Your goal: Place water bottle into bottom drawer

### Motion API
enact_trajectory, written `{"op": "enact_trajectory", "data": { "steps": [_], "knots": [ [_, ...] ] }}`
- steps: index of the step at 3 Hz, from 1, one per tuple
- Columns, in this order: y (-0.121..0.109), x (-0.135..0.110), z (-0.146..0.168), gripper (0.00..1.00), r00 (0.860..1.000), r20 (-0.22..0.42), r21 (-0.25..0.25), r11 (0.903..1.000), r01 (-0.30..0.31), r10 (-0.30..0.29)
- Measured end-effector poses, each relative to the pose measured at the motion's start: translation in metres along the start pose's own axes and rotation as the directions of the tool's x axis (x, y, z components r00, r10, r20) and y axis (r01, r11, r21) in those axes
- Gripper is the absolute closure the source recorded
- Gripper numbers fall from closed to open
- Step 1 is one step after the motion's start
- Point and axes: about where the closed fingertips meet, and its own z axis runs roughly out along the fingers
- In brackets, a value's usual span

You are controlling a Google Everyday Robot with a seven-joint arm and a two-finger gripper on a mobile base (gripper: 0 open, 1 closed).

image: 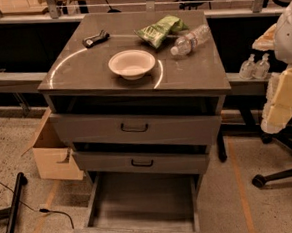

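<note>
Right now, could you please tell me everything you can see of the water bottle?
The water bottle is small, clear, crinkly plastic with a white cap and ribbed body. It lies on its side at the back right of the cabinet top, cap pointing toward the bowl. The green snack bag lies close beside it; whether they touch I cannot tell. The gripper is in view at the right edge.
</note>
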Motion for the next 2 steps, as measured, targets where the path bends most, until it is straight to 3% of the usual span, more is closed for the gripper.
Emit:
{"op": "enact_trajectory", "data": {
  "steps": [1, 2],
  "knots": [
    [-0.001, 0.000, 0.000, 0.00, 1.000, 0.001, 0.003, 1.0000, 0.001, -0.001],
    [-0.040, -0.013, 0.006, 0.00, 0.997, 0.029, 0.074, 0.9950, 0.067, -0.070]
  ]
}}
